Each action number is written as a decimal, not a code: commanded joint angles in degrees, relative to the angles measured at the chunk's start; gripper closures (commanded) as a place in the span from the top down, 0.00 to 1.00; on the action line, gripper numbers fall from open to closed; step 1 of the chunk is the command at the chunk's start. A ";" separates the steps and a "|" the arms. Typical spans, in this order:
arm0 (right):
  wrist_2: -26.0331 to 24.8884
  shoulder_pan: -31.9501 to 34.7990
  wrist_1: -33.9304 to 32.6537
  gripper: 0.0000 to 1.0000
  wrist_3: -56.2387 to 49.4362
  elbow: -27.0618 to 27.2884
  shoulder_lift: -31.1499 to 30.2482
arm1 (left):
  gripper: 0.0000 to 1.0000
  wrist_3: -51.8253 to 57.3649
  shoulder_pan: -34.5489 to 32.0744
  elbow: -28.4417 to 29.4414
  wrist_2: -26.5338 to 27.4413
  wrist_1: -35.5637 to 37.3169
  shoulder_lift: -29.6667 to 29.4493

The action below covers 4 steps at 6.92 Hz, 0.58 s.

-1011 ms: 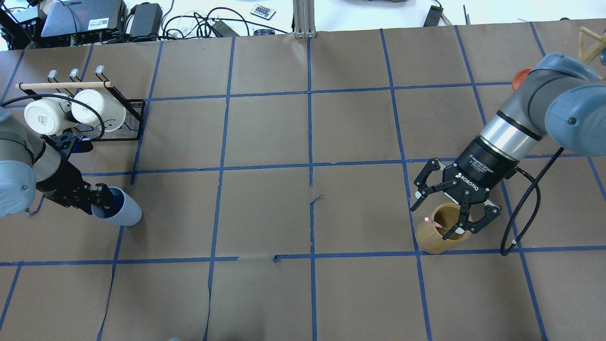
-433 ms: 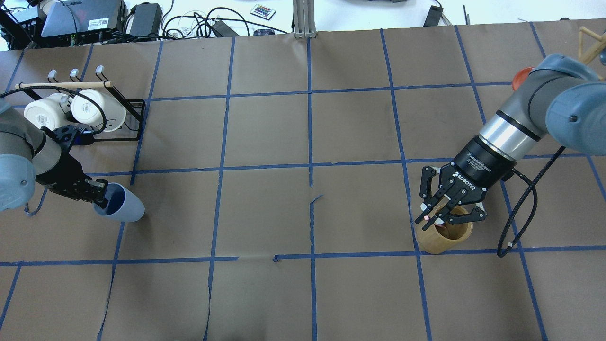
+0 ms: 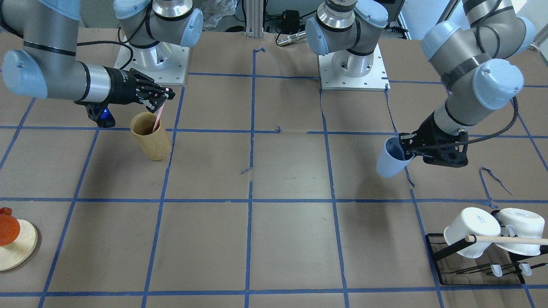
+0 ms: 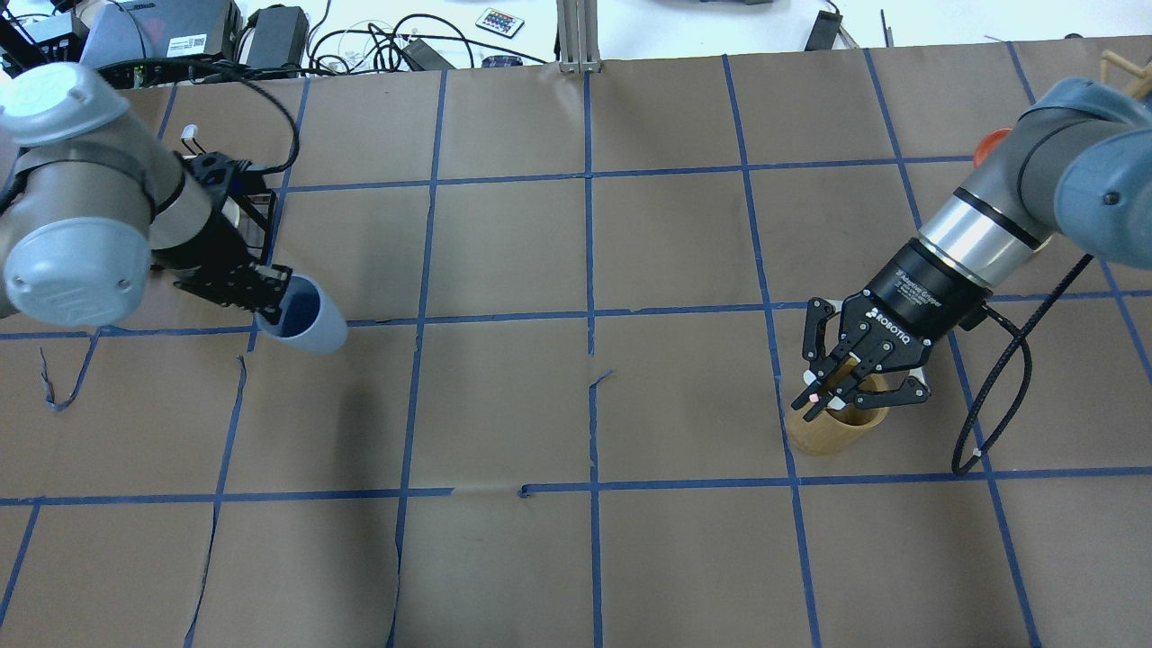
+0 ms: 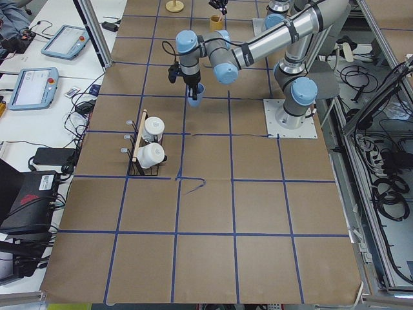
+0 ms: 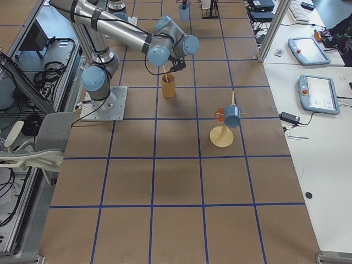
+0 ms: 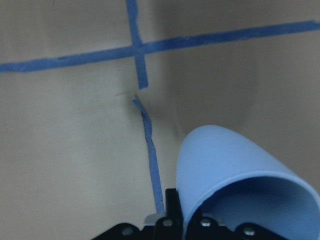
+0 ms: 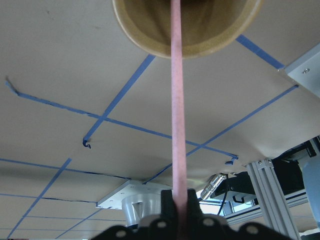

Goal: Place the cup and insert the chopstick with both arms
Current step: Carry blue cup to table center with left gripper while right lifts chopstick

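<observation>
My left gripper [image 4: 270, 306] is shut on the rim of the light-blue cup [image 4: 310, 322] and holds it tilted above the table. They also show in the front view, gripper [image 3: 405, 145] and cup [image 3: 390, 159], and the cup fills the lower right of the left wrist view [image 7: 235, 175]. My right gripper [image 4: 821, 392] is shut on the top of the pale-pink chopstick [image 3: 157, 119]. The chopstick's lower end stands inside the tan bamboo cylinder [image 4: 832, 434]. The right wrist view shows the chopstick [image 8: 177, 100] running down into the cylinder [image 8: 145, 30].
A black rack [image 3: 471, 265] with two white mugs [image 3: 473, 231] and a wooden rod stands at the far left, mostly hidden behind my left arm in the overhead view. A round wooden stand [image 3: 17, 246] with an orange piece sits at the far right.
My left arm has lifted the cup and carried it farther from the robot and inward. My right gripper has shut on the chopstick over the bamboo cylinder and risen a little.
</observation>
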 commanded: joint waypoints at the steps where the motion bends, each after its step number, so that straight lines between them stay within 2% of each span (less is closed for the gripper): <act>1: 1.07 -0.28 7.96 0.00 0.70 -5.61 0.02 | 0.00 -18.67 -12.74 4.59 -3.05 2.58 -5.82; 2: 0.99 -0.46 10.00 0.00 3.23 -8.15 -0.06 | 0.00 -24.04 -17.57 7.65 -3.31 6.42 -9.76; 4: 1.16 -0.46 13.53 0.00 3.69 -14.38 0.02 | 0.00 -29.35 -21.37 19.93 -4.63 6.91 -18.64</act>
